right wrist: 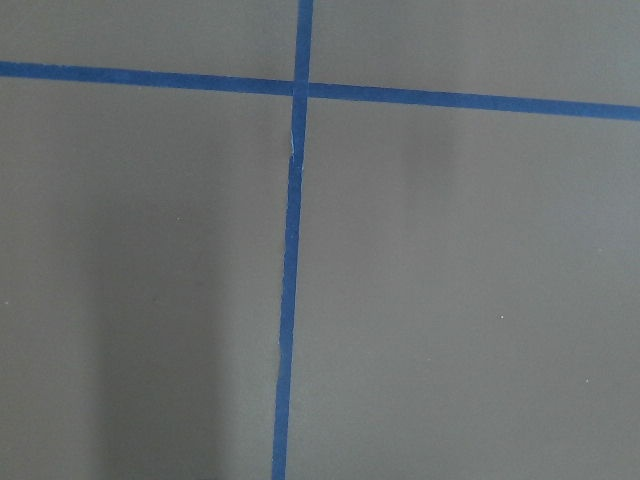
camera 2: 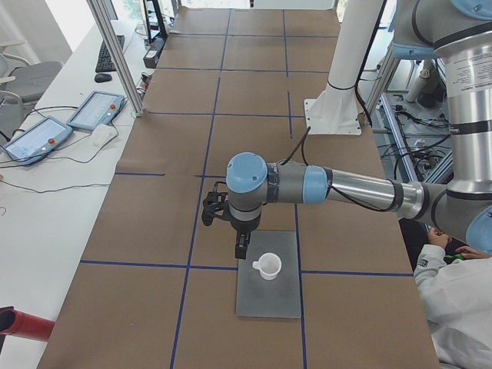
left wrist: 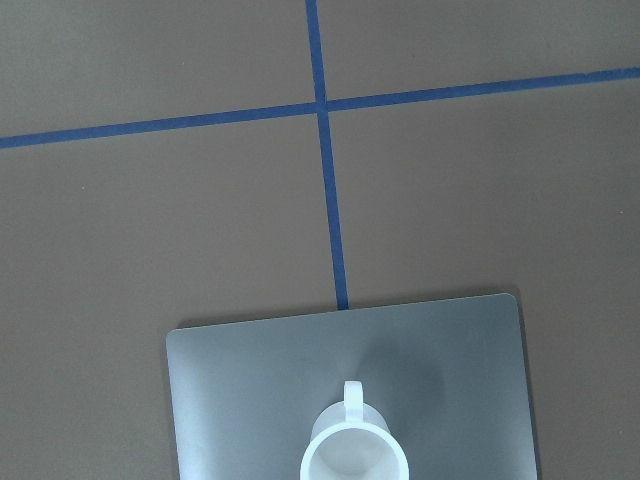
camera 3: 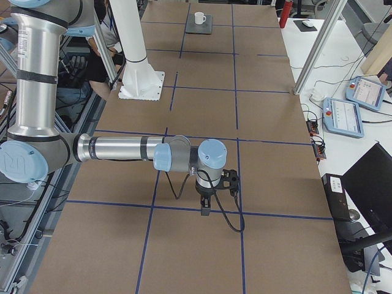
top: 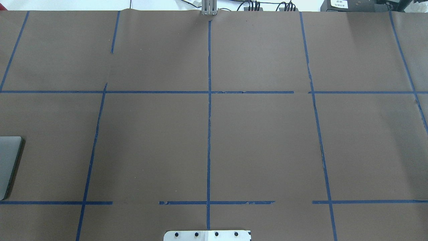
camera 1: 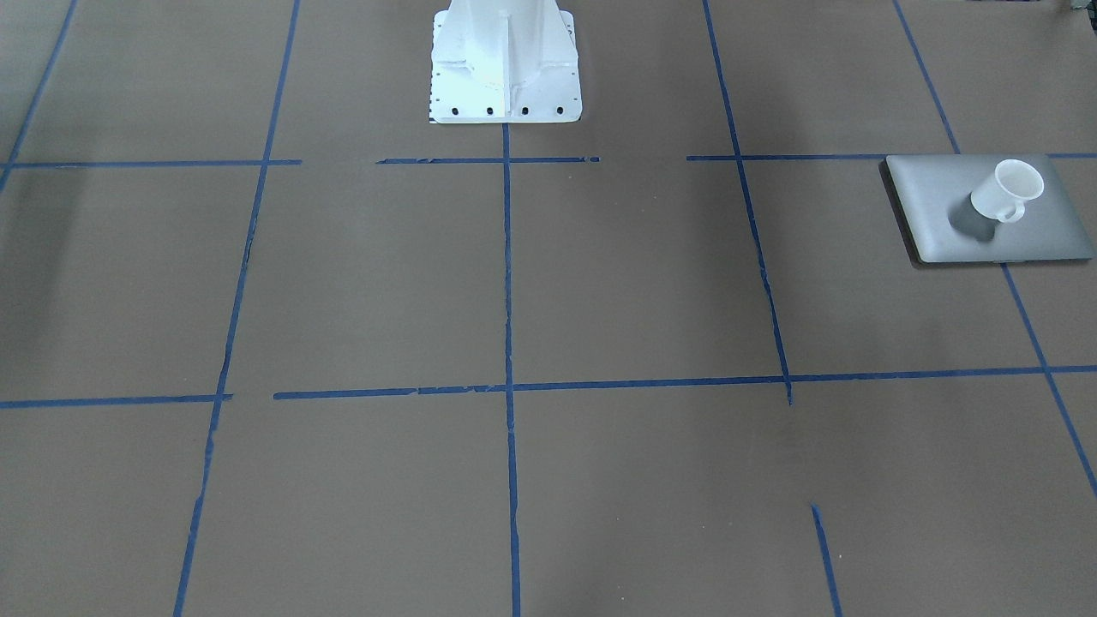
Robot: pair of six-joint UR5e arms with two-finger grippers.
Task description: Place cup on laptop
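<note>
The white cup (camera 1: 1011,190) stands upright on the closed silver-grey laptop (camera 1: 934,206), which lies flat on the brown table. The left wrist view shows the cup (left wrist: 355,455) from above on the laptop (left wrist: 230,400), handle toward the far edge. In the exterior left view my left gripper (camera 2: 241,250) hangs over the laptop's (camera 2: 269,300) far edge, just beside the cup (camera 2: 267,266) and apart from it. I cannot tell whether it is open or shut. My right gripper (camera 3: 205,211) hangs over bare table far from the cup (camera 3: 199,18). Its state cannot be told either.
The white robot pedestal (camera 1: 506,68) stands at the table's middle back. Blue tape lines (top: 209,134) grid the table. Teach pendants (camera 3: 343,116) lie on the side bench. A person in white (camera 2: 461,307) sits near the robot's side.
</note>
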